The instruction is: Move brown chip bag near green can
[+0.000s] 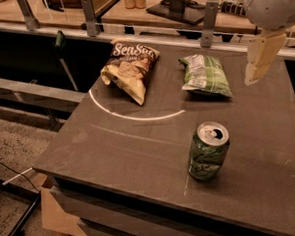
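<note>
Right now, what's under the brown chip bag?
Only the dark tabletop shows around the brown chip bag, with a white arc curving past its near tip. The patch beneath it is covered. The gripper hangs at far right, well clear.

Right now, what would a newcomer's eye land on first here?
The green can stands upright, alone, near right on the table. Behind it lie the brown chip bag at far left, by a white arc, and a green and white chip bag to its right. The gripper hangs above the far right edge, touching nothing.
</note>
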Available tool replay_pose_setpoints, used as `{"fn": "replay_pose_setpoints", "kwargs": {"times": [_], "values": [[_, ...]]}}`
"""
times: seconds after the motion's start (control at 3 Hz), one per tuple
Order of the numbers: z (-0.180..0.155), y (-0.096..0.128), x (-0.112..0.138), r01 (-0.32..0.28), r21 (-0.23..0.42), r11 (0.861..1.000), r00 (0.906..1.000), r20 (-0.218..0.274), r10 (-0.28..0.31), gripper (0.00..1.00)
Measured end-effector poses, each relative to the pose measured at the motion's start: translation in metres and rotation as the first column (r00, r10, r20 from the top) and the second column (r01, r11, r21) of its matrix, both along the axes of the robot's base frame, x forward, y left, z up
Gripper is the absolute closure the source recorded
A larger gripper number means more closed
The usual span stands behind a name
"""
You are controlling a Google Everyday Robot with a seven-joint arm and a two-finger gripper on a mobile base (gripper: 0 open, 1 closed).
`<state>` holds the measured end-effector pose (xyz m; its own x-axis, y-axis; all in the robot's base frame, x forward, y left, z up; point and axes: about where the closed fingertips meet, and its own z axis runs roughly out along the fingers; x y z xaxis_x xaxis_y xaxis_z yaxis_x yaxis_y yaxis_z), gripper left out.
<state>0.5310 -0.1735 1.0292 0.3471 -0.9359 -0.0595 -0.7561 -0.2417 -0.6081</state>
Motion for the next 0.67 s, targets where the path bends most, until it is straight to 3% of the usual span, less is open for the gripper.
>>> {"fn": "replay_pose_setpoints", "kwargs": {"times": [0.33,0.67], "values": [[0.0,0.0,-0.001,-0.001,-0.001,1.0,1.0,-0.001,0.001,0.0],[-0.009,0.018,0.016,-0.089,0.035,0.995,0.9953,0.041,0.088,0.0]]}}
